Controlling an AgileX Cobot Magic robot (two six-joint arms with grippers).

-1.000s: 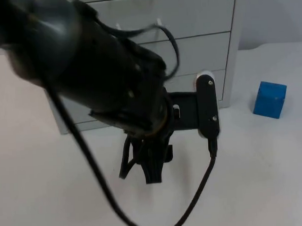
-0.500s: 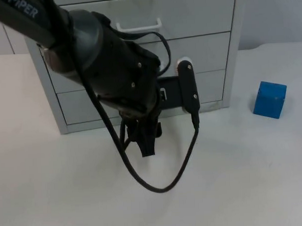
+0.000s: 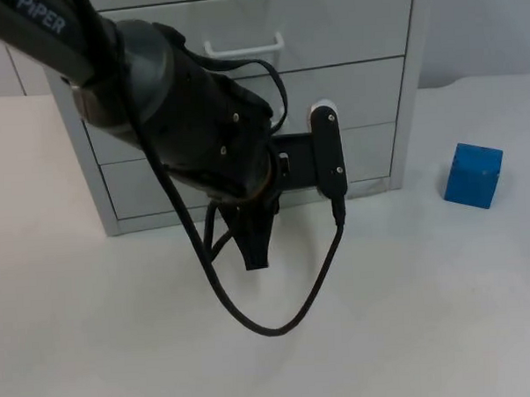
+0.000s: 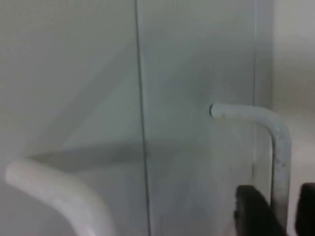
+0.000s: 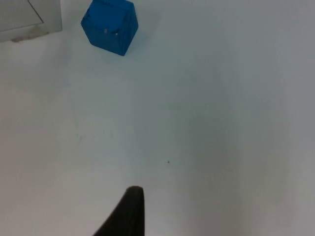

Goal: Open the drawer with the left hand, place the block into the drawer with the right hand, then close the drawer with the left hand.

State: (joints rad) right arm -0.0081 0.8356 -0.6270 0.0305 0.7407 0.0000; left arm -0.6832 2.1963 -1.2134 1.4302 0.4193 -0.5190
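A grey drawer cabinet [image 3: 363, 36] stands at the back of the table, all its drawers shut. My left arm [image 3: 191, 123] reaches in against its front, below the top drawer's white handle [image 3: 243, 48]. In the left wrist view my left gripper [image 4: 280, 211] is closing. Its black fingertips [image 4: 253, 211] stand on either side of a white handle bar [image 4: 275, 142]. Which lower drawer that bar belongs to is hidden by the arm. The blue block [image 3: 473, 175] sits on the table right of the cabinet. My right gripper [image 5: 127, 214] waits over bare table, well short of the block [image 5: 109, 26].
A second white handle [image 4: 59, 196] shows blurred and close beside the left gripper. The cabinet's lower right corner [image 5: 29, 19] lies just left of the block. White table [image 3: 428, 314] spreads in front of the cabinet.
My left arm has moved back toward the cabinet front and lower, bringing its gripper up to a handle. The block has not moved.
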